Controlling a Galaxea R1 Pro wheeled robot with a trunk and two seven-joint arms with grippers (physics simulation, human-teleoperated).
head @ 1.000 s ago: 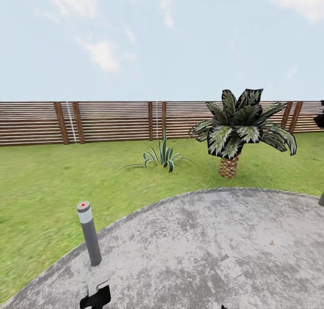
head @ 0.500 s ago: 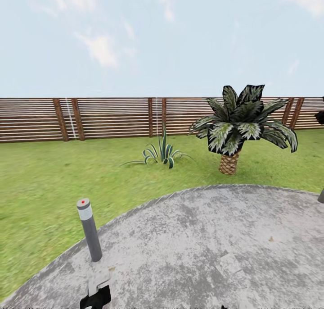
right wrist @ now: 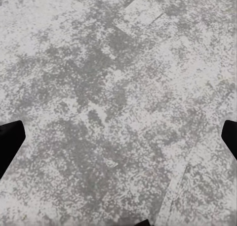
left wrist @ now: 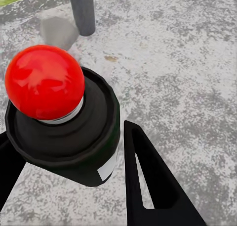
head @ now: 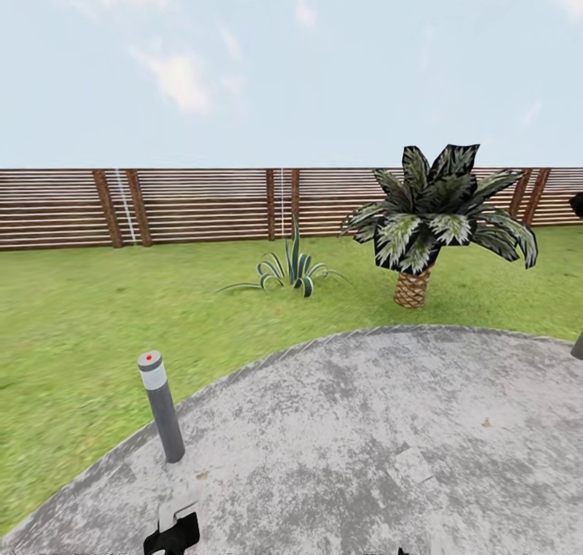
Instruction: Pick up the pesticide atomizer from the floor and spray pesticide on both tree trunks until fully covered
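Note:
The garden shows in the head view as a green lawn (head: 73,320) ringed by a brown slatted fence (head: 202,207). The pesticide atomizer is in the left wrist view, and a palm tree with its trunk is in the head view. My left gripper (head: 172,531) peeks in at the lower edge of the head view. In the left wrist view the left gripper (left wrist: 66,132) is closed, one black finger (left wrist: 148,186) in the foreground, with a red-domed black pesticide atomizer held between the fingers. My right gripper (right wrist: 118,132) is open over bare pavement, with its tips at the picture's two sides.
I stand on a round grey paved pad (head: 364,442). A grey bollard with a red dot (head: 160,405) rises at the pad's left rim. On the grass beyond grow a short palm (head: 421,231) and a spiky low plant (head: 293,272). Another post (head: 578,345) touches the right edge.
The whole head view has shifted: fence, palm and bollard sit a little higher in the picture, so the camera has moved. Both grippers hold the same pose.

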